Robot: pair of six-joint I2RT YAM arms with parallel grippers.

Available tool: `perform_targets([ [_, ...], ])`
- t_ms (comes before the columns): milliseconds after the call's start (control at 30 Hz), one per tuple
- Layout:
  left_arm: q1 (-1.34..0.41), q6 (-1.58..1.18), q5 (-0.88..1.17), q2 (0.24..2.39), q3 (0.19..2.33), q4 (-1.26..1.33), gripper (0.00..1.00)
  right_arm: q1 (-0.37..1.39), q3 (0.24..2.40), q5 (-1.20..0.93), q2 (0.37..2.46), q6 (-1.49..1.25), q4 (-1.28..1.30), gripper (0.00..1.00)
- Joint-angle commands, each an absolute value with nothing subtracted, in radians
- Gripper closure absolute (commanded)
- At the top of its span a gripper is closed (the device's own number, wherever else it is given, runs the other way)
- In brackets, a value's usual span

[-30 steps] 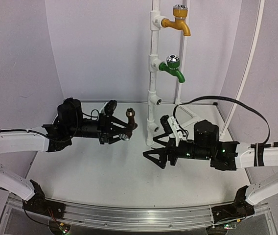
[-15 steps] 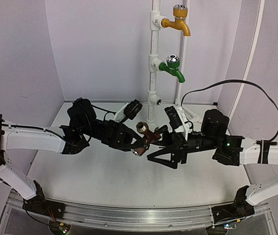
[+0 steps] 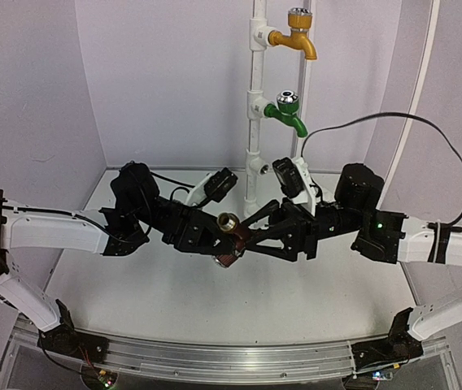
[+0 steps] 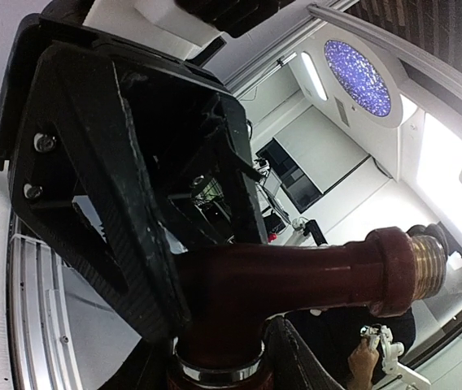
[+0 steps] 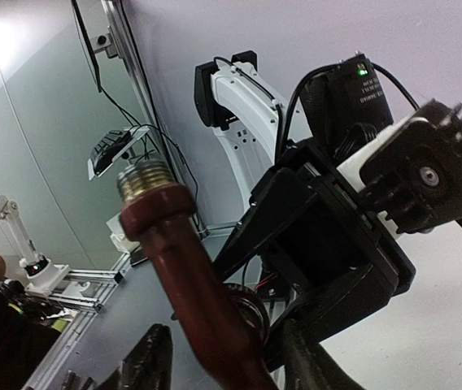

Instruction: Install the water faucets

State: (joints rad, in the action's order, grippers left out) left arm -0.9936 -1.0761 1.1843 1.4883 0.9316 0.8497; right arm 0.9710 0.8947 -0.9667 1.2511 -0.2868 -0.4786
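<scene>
The dark brown faucet (image 3: 231,236) hangs in mid-air over the table centre, brass threaded end up and silver cap down. My left gripper (image 3: 215,240) is shut on its body, which fills the left wrist view as a faucet (image 4: 296,276) between the fingers of that gripper (image 4: 215,325). From the right, my right gripper (image 3: 246,242) has its fingers drawn in on the same faucet (image 5: 190,276); in its wrist view the right gripper (image 5: 223,357) brackets the spout closely. The green faucet (image 3: 286,114) sits in the white pipe stand (image 3: 254,81).
A yellow-orange faucet (image 3: 294,37) is mounted at the top of the stand. Two empty round sockets (image 3: 260,168) lie lower on the stand, just behind the grippers. A white rod (image 3: 410,106) leans at the right. The right arm's black cable (image 3: 377,118) arcs overhead.
My left arm carried the brown faucet rightwards to the middle. My right arm came in from the right, and its jaws went from wide open to closed in on the faucet.
</scene>
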Motion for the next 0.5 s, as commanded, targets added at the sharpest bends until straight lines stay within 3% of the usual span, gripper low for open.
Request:
perform_targets([
  [0,-0.995,-1.069,1.181,1.476,0.992,0.897,1.0,0.971,0.951,-1.049,1.288,-0.316,-0.518,0.61],
  [100,-0.996,-1.06,1.179,1.471,0.989,0.896,1.0,0.972,0.937,-1.068,1.296,-0.324,-0.539,0.62],
  [233,-0.996,-1.057,1.182,1.49,1.003,0.897,1.0,0.972,0.908,-1.042,1.271,-0.343,-0.597,0.95],
  [300,-0.992,-1.056,1.182,1.504,1.011,0.897,0.97,0.971,0.883,-1.028,1.258,-0.382,-0.665,1.0],
  [400,-0.975,-1.064,1.159,1.522,1.014,0.898,0.87,0.972,0.852,-0.963,1.24,-0.435,-0.714,1.0],
  [467,-0.955,-1.063,1.133,1.512,0.988,0.898,0.62,0.971,0.817,-0.883,1.212,-0.443,-0.714,1.0],
])
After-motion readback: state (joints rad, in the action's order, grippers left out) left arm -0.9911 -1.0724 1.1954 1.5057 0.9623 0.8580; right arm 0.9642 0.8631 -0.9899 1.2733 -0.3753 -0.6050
